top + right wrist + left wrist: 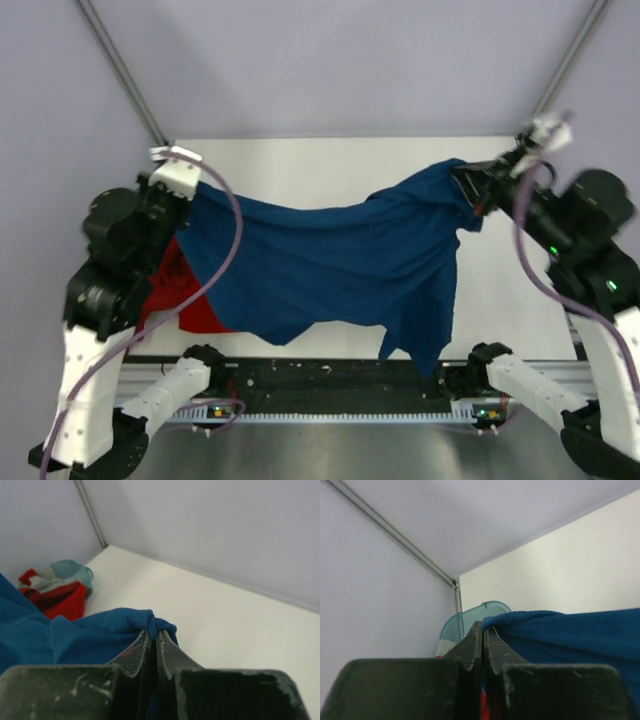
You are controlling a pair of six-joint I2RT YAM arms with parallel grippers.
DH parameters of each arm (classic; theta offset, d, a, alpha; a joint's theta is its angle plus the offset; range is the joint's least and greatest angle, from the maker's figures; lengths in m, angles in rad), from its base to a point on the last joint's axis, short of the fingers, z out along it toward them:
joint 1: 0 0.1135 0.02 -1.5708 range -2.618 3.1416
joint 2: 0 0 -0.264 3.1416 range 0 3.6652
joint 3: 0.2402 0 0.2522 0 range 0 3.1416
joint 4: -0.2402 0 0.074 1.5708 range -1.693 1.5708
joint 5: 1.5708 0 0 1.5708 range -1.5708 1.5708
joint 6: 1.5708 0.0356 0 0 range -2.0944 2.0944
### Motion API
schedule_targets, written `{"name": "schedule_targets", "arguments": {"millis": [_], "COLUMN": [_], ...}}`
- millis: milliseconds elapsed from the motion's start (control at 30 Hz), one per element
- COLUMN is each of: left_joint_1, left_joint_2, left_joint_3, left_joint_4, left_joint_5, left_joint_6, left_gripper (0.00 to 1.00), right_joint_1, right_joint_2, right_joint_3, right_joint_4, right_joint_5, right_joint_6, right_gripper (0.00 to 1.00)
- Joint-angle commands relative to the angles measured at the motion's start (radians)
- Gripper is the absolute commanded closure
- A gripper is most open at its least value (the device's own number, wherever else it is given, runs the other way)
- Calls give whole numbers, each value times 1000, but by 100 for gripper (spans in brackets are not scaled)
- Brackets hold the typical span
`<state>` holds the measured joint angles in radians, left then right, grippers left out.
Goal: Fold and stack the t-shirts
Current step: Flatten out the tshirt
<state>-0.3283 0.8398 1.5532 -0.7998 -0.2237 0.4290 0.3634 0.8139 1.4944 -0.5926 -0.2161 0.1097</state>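
Nearby, red tee (pixel 65 606) w/ teal basket (pixel 470 617)

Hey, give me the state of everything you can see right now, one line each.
blue t-shirt: unfolded, held up and stretched between both hands.
red t-shirt: crumpled, not folded.
left hand: shut on the blue t-shirt.
right hand: shut on the blue t-shirt.
teal basket: untouched, contents unclear.

The blue t-shirt (pixel 340 260) shows solid dark navy, the red t-shirt (pixel 196 316) bright red, the basket (pixel 470 616) translucent teal, the table (pixel 320 165) white.
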Motion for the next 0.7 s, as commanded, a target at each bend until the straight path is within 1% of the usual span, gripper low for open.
{"name": "schedule_targets", "arguments": {"millis": [0, 33, 67, 100, 133, 167, 200, 233, 300, 333, 400, 433, 467, 533, 633, 667], "left_joint_1": [6, 8, 15, 21, 31, 40, 41, 43, 41, 41, 32, 25, 8, -66, -208, -244], "left_joint_2": [183, 230, 299, 374, 442, 523, 589, 673, 740, 746, 708, 672, 635, 534, 397, 351], "left_joint_3": [-191, -217, -226, -220, -205, -182, -145, -92, -35, -21, -42, -71, -114, -218, -402, -463], "left_joint_4": [247, 295, 328, 364, 393, 410, 419, 418, 387, 358, 308, 294, 274, 243, 173, 150], "left_joint_5": [-43, -49, -51, -55, -66, -89, -121, -150, -174, -149, -62, 22, 90, 153, 219, 280], "left_joint_6": [39, 40, 39, 34, 28, 25, 21, 20, 14, 2, -6, 0, 22, 57, 129, 139], "left_gripper": [100, 100, 100, 100, 90, 66, 49, 38, 31, 30, 30, 30, 30, 32, 39, 39], "right_joint_1": [-14, -24, -40, -61, -92, -112, -128, -142, -142, -144, -141, -139, -138, -135, -106, -90], "right_joint_2": [293, 368, 434, 514, 592, 660, 730, 796, 835, 825, 786, 763, 731, 656, 543, 513], "right_joint_3": [-65, -57, -42, -25, 1, 29, 61, 85, 86, 54, -29, -70, -124, -235, -400, -451], "right_joint_4": [39, 51, 65, 77, 85, 86, 79, 57, 31, 33, 45, 45, 43, 42, 48, 48], "right_joint_5": [90, 90, 90, 89, 95, 113, 130, 148, 190, 192, 208, 211, 246, 254, 265, 279], "right_joint_6": [-36, -39, -39, -28, -15, -1, 13, 22, 22, 25, 27, 27, 31, 65, 125, 139], "right_gripper": [100, 100, 95, 85, 70, 58, 49, 42, 36, 35, 34, 34, 34, 34, 35, 36]}}
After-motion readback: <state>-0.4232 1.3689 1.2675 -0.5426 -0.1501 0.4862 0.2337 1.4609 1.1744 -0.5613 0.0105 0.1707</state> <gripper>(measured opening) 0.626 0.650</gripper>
